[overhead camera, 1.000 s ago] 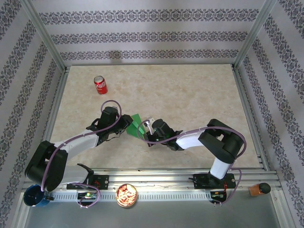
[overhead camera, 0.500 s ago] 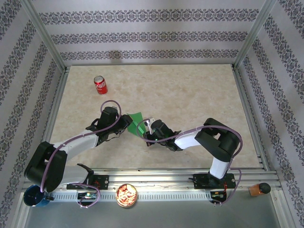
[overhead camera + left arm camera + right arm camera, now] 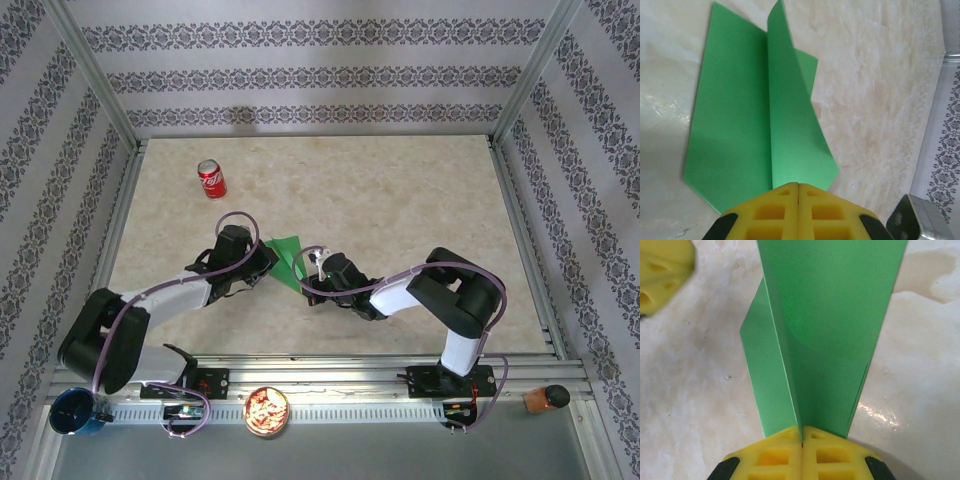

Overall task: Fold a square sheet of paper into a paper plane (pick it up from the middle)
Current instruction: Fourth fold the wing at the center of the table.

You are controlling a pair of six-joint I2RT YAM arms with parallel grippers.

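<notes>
Top external view, from your left: a blue cup [image 3: 72,415] sits at the near-left corner by the rail. Further in, a red soda can [image 3: 211,178] stands upright on the marbled table [image 3: 420,200], well apart from both arms. The left gripper [image 3: 268,262] reaches toward the table's middle. The green paper [image 3: 286,254] is right at its tips, between the 2 grippers. The right gripper [image 3: 309,270] comes at the same paper from the other side, so the 2 sets of fingers meet at it.

In the left wrist view, you can see the 2 yellow pads [image 3: 775,212] pressed flat together with no gap. The paper's near edge passes behind their tips, so this gripper is shut empty above the paper. 1 panel lies flat on the table to the left of a crease. A 2nd panel stands up from that crease and leans to the right.

In the right wrist view, the pads [image 3: 832,455] are likewise pressed together. The paper's fold is caught in the seam, so this gripper is pinching the paper. From there the paper rises in 2 panels, 1 narrow on the left and 1 broad on the right. A blurred yellow pad of the left gripper shows at the upper left, apart from the paper's edge.
</notes>
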